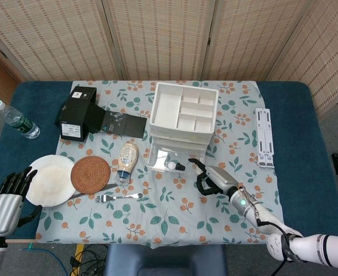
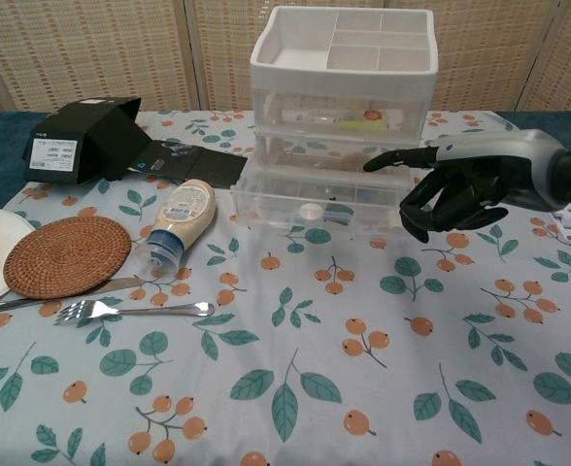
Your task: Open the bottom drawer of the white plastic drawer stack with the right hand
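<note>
My right hand [image 2: 453, 190] hung released just beside the bottom drawer [image 2: 315, 199], which stood pulled out from the white drawer stack [image 2: 342, 73], so nothing needed gripping.

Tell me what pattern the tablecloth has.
The tablecloth is pale with green leaves and orange berries, clearest in the chest view.

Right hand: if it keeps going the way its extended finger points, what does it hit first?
Probably the pulled-out clear bottom drawer of the white plastic drawer stack. The right hand points left across its front; depth is unclear, so it might pass just above the rim.
</note>
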